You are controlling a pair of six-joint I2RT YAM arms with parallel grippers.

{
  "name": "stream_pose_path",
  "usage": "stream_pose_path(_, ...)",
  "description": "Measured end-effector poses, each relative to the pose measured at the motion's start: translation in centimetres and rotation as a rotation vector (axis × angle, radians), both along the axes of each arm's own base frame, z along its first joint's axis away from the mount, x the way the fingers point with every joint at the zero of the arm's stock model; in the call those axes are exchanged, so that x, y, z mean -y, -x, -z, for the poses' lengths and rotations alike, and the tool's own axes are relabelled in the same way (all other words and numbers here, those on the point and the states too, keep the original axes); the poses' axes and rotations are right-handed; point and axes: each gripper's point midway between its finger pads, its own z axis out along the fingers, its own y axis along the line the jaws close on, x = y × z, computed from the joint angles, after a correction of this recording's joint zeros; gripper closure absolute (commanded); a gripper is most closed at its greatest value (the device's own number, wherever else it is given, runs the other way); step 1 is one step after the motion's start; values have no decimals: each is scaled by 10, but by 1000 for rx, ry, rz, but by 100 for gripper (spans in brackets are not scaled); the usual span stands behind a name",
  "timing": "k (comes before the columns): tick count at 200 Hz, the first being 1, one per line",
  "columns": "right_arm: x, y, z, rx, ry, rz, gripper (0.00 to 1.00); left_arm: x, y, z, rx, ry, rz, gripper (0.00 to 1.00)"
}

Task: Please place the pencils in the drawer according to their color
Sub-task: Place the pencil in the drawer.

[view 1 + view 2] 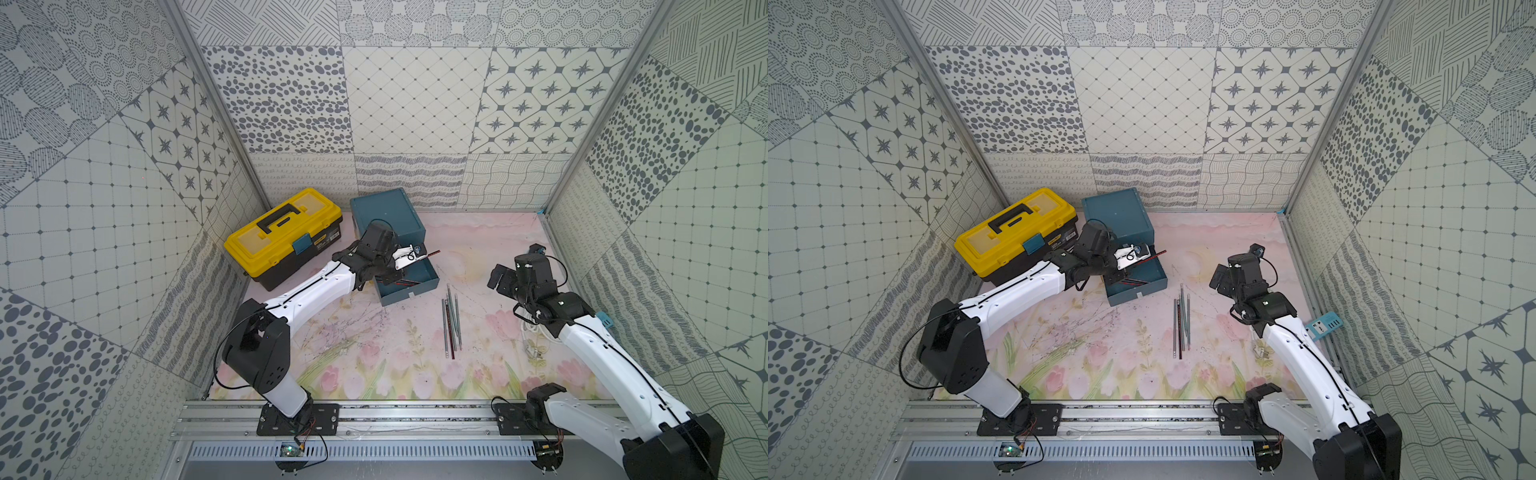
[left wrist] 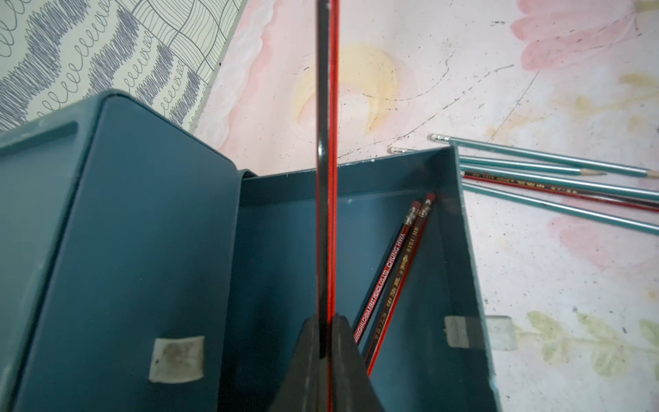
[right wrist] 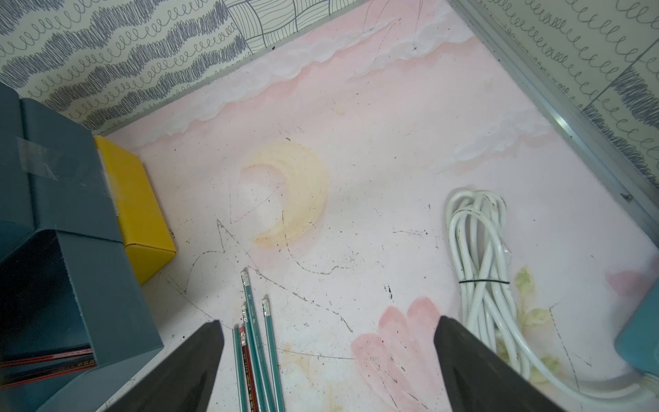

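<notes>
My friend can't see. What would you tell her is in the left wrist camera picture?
The shut left gripper pinches a red-and-black pencil above the open blue drawer, where two matching pencils already lie. Beside the drawer, more pencils, mostly teal, lie on the pink flowered mat.

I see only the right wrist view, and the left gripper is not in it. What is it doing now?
Observer: The left gripper is shut on a red-and-black pencil, over the open drawer.
Operator: How many pencils lie in that drawer? I see only stripes.
Observer: Two red-and-black pencils lie together along its wall.
Operator: What stands on the cabinet's far side?
Observer: A yellow-lidded toolbox stands beside the cabinet.
</notes>
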Motion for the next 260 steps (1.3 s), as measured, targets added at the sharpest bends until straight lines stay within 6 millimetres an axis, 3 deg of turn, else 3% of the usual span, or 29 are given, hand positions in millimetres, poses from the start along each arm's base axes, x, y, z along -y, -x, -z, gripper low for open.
stream_pose_path(68, -1, 1, -1, 2, -6, -5, 1, -10, 3, 20, 21, -92, 36, 99)
stream_pose_path(97, -3, 1, -1, 0, -13, -12, 1, -13, 1, 26, 29, -122, 47, 90)
stream_pose_path(113, -3, 1, 0, -1, -17, -12, 1, -13, 0, 28, 36, -135, 52, 77)
stream_pose_path(128, -4, 1, 0, -2, -24, -14, 1, -14, -1, 28, 41, -142, 53, 72)
stream_pose_path(171, -11, 3, 4, -17, -56, -39, 6, -16, -2, 29, 51, -154, 50, 70)
stream_pose_path(217, -21, 9, 17, -62, -102, -71, 12, -19, 0, 17, 79, -133, 33, 61)
stream_pose_path(260, -31, 16, 26, -96, -128, -100, 17, -18, 2, -3, 99, -73, 0, 41)
